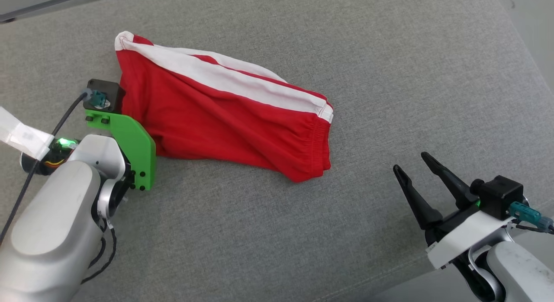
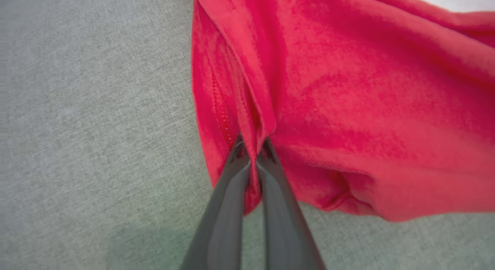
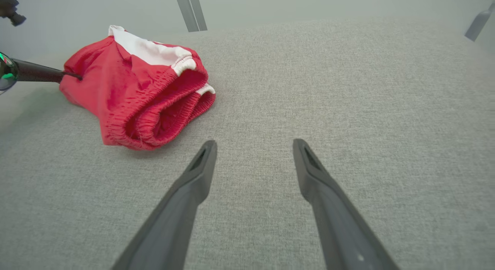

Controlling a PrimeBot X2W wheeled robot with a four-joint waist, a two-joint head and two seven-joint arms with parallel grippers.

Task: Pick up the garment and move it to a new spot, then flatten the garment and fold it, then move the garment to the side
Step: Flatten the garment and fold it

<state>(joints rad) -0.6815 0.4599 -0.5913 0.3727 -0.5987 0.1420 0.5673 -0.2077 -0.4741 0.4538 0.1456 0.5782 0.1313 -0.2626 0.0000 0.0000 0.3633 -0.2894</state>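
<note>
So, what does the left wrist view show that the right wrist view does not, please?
Left wrist view: the left gripper shut on a fold of the red shorts, with the stitched seam close up. Right wrist view: the right gripper open and apart from the shorts, and their elastic waistband. Both: the red shorts lying on the grey fabric surface.

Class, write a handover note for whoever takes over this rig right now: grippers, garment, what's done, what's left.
Left gripper: shut on a fold of the red shorts at their hem end.
Right gripper: open, apart from the shorts, nearer the waistband.
Shorts lie rumpled on the grey cushion.
Done: grip taken.
To do: flatten, fold, move aside.
</note>
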